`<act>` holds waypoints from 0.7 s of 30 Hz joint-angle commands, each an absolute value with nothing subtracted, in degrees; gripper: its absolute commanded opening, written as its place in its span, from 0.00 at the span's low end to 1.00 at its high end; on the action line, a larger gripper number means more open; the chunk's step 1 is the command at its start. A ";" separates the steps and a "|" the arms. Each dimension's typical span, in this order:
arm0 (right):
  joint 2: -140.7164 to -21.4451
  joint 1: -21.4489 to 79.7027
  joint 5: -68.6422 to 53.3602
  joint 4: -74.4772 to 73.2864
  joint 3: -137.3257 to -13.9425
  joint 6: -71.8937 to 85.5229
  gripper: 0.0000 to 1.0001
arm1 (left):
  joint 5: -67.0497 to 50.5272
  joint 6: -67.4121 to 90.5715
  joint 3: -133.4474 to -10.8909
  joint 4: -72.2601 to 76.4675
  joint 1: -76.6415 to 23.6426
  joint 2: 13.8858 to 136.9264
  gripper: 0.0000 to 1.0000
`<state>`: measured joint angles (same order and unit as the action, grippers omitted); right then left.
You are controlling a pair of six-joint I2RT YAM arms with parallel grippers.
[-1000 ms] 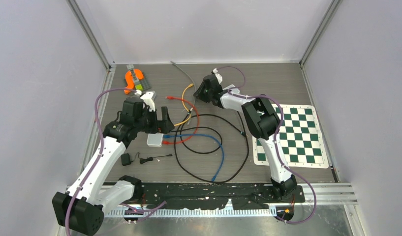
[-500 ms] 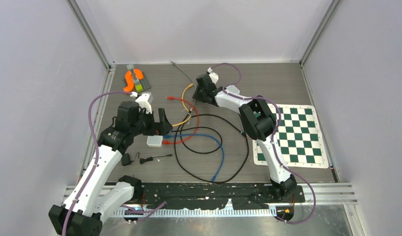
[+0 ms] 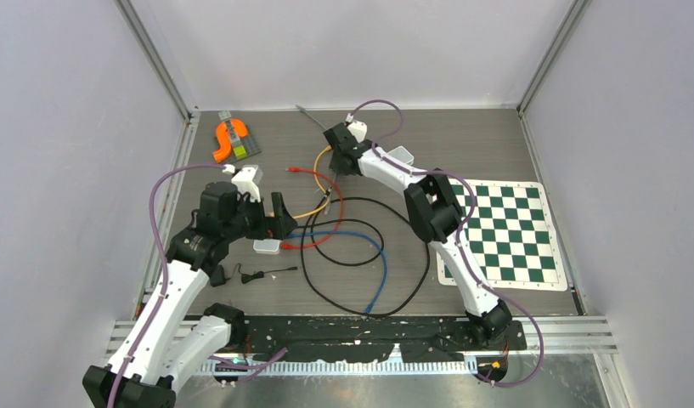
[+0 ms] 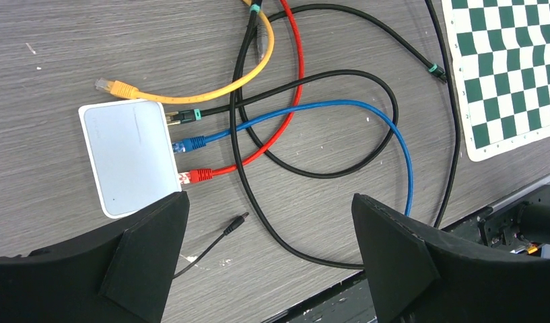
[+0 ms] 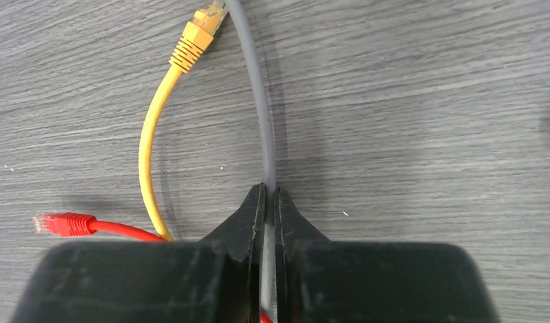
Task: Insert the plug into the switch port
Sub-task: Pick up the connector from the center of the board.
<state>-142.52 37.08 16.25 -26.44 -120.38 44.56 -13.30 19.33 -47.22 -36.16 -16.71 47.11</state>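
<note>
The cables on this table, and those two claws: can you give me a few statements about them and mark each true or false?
1. The right gripper is shut on the thin grey cable. True.
2. The left gripper clamps the white plastic switch box. False: it is open, above the box.
3. The yellow cable's plug sits in a switch port. False: it lies loose on the table by the box's corner.
4. The blue cable's plug meets the box's side between the black cable's plug and the red cable's plug. True.
</note>
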 commanded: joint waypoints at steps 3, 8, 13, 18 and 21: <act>-140.55 37.38 20.21 -28.67 -119.67 41.89 0.05 | -14.27 21.60 -46.15 -32.95 -16.44 45.90 0.93; -129.87 37.66 25.21 -15.81 -113.74 34.42 0.05 | -15.89 22.39 -46.05 -33.84 -16.44 47.06 0.91; -121.30 38.18 27.61 -2.93 -107.73 20.10 0.05 | -14.54 23.16 -46.20 -35.22 -16.36 46.10 0.90; -114.15 38.56 27.25 13.34 -97.32 11.30 0.05 | -16.51 26.06 -45.75 -33.66 -16.35 46.26 0.89; -111.64 38.93 24.54 21.39 -93.57 6.62 0.05 | -16.85 26.37 -46.75 -34.06 -15.94 47.79 0.88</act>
<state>-116.33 37.95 25.36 4.08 -97.82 16.47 -15.11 24.86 -45.84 -35.57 -16.69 46.89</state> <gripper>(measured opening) 0.096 0.890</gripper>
